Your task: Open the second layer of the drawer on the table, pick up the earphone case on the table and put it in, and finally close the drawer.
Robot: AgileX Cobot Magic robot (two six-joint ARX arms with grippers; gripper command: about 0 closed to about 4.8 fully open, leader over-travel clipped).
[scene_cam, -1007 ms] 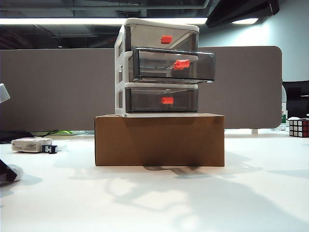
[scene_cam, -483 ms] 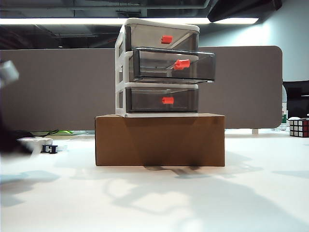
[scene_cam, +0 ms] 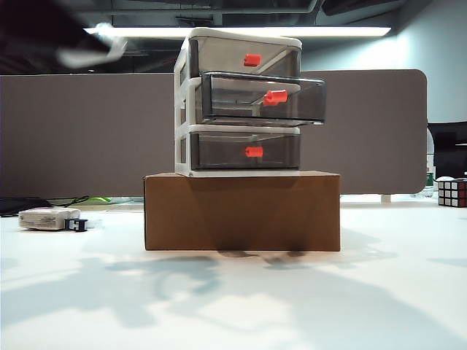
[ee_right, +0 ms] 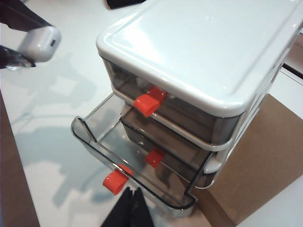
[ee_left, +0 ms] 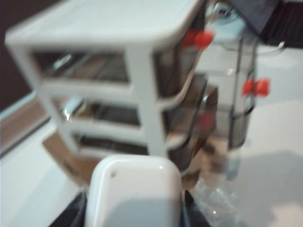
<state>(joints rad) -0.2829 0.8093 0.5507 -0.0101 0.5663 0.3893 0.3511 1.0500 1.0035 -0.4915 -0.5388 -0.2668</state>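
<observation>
Two hands are in play over my white counter [scene_cam: 379, 292]. At far left sits a boxy white device [scene_cam: 48, 218]; above it the left hand [scene_cam: 87, 51], blurred, has risen from counter level a second ago, clamping the earphone case [ee_left: 134, 193]. Centre, the drawer [scene_cam: 241, 102] tops a cardboard box [scene_cam: 241, 211] before a grey partition [scene_cam: 87, 131], its second layer [scene_cam: 263, 98] pulled out. The right hand [ee_right: 129, 208] hovers by that tray, fingers together, empty. A cube [scene_cam: 452, 192] stands far right.

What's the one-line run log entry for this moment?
second layer: open | earphone case: held by left gripper, raised beside drawer | right gripper: shut, before open drawer
</observation>
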